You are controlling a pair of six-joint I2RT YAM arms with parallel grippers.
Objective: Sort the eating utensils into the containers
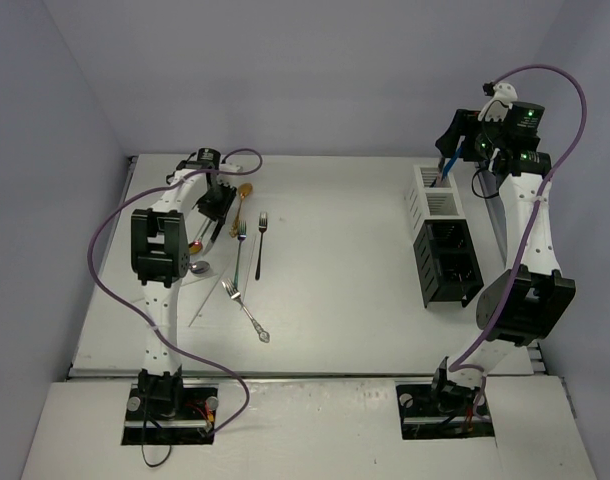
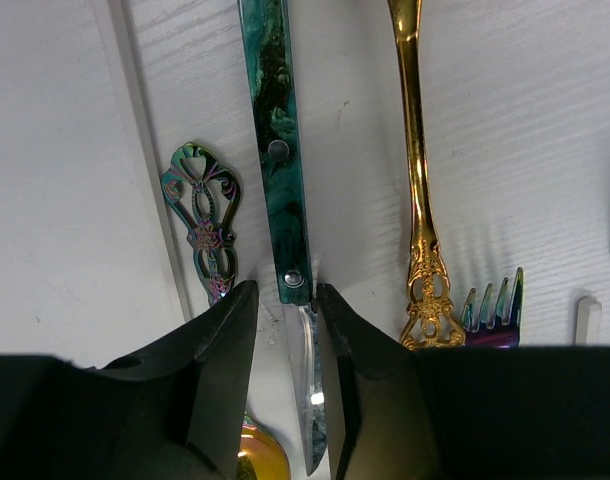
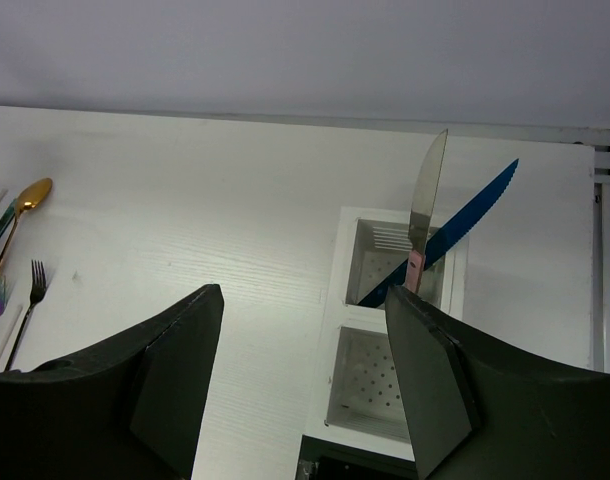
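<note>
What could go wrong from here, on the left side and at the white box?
The left end effector straddles the teal-handled utensil near its handle's end, so a lift may let it tip or slip. The gold spoon and an ornate rainbow handle lie close on either side; the fingers might drag them. The blue knife and a pink-handled knife lean out of the white box, where the open right end effector could bump them.

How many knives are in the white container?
2: a blue serrated knife and a silver-bladed knife, both leaning in the far compartment of the white container. Others may hide inside.
</note>
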